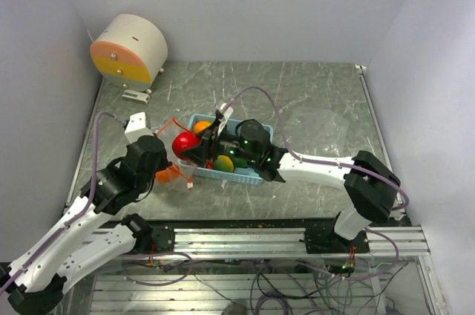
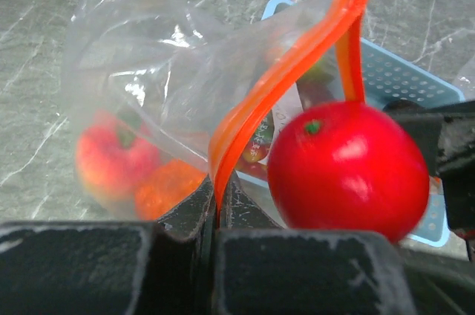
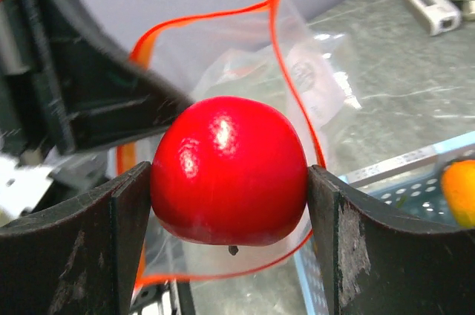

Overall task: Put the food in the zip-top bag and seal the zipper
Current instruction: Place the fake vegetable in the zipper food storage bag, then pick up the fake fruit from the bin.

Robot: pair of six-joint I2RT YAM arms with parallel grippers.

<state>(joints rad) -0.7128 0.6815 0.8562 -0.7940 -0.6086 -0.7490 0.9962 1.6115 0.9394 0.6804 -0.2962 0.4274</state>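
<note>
A red apple (image 3: 228, 170) is clamped between the fingers of my right gripper (image 3: 230, 181), which is shut on it just in front of the open mouth of the zip-top bag (image 3: 245, 62). In the top view the apple (image 1: 184, 143) hangs at the left end of the light blue basket (image 1: 265, 131). My left gripper (image 2: 217, 203) is shut on the bag's orange zipper strip (image 2: 274, 85) and holds the mouth up. Inside the clear bag (image 2: 148, 85) lie a peach (image 2: 107, 163) and an orange piece (image 2: 167, 189). More food (image 1: 223, 163) sits in the basket.
A round cream-and-orange device (image 1: 130, 51) stands at the back left, with a small white block (image 1: 134, 94) by it. A clear plastic sheet (image 1: 319, 122) lies right of the basket. White walls close in both sides. An aluminium rail (image 1: 297, 237) runs along the near edge.
</note>
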